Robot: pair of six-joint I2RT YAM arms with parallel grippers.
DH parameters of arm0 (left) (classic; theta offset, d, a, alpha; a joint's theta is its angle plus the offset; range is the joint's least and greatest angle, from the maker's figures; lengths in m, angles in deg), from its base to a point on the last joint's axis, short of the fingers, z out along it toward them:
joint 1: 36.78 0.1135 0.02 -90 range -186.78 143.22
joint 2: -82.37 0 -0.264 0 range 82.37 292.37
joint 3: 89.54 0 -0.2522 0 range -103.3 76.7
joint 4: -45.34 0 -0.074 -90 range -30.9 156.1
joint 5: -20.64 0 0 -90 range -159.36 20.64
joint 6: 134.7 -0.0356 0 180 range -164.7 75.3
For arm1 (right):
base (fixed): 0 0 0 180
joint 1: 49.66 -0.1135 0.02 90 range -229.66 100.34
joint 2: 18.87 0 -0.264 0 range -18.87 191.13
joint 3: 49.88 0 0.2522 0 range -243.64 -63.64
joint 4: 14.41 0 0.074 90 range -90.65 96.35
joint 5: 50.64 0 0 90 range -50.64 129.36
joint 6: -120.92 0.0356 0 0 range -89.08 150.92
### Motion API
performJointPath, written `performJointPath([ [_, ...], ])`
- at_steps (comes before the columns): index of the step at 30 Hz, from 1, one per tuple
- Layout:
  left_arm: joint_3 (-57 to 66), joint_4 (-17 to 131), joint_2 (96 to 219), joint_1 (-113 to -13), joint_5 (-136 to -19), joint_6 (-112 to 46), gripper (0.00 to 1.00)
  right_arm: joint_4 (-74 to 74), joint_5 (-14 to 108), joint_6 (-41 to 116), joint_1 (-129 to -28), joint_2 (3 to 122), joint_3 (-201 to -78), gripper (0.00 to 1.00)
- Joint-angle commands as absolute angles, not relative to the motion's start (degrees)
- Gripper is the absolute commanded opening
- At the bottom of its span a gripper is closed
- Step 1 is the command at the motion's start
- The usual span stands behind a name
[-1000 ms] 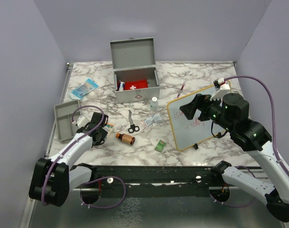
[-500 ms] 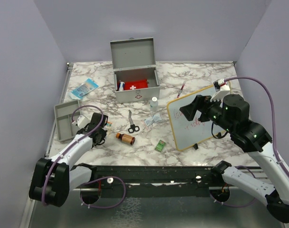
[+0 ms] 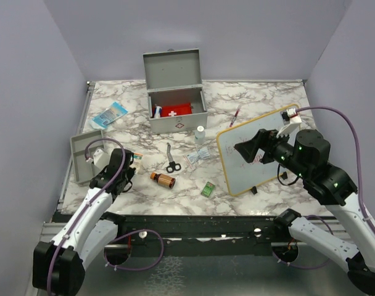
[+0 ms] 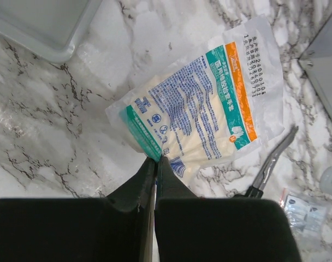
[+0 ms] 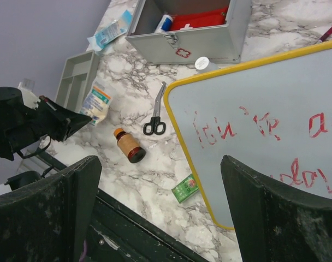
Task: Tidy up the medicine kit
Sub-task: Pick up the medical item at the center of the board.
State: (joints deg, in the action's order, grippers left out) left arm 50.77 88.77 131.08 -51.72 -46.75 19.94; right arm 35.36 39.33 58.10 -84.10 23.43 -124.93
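The medicine kit (image 3: 178,122) is a grey metal box at the back centre, its lid standing open and a red pouch inside; the right wrist view shows its front wall (image 5: 209,46). My left gripper (image 3: 128,168) (image 4: 155,159) is shut on the corner of a white, teal and orange sealed packet (image 4: 199,109) lifted off the marble just right of the grey tray. My right gripper (image 3: 248,148) (image 5: 160,161) hangs open and empty above the whiteboard's left edge.
A divided grey tray (image 3: 82,157) sits at the left edge. Scissors (image 3: 171,161), a brown bottle (image 3: 163,179), a green box (image 3: 207,189), sachets (image 3: 198,154) and a small white bottle (image 3: 200,132) lie mid-table. A yellow-framed whiteboard (image 3: 261,166) lies at right, a blue packet (image 3: 109,114) back left.
My left gripper's jaws have closed onto the packet's corner and that arm has straightened back a little. The right arm has barely moved, still open.
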Motion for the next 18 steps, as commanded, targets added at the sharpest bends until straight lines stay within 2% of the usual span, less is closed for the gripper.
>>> performJointPath([
  [1,47.19,92.95,126.36,-51.29,-44.96,19.19,0.00,33.89,43.63,58.31,-84.21,22.05,-123.64,0.97],
  [9,39.30,93.67,124.69,-51.29,-41.78,18.75,0.00,34.46,48.11,59.12,-84.21,19.86,-122.00,0.97],
  [18,26.62,80.72,139.77,-51.29,-49.39,-3.42,0.00,36.21,45.68,57.49,-84.21,20.22,-122.92,0.97],
])
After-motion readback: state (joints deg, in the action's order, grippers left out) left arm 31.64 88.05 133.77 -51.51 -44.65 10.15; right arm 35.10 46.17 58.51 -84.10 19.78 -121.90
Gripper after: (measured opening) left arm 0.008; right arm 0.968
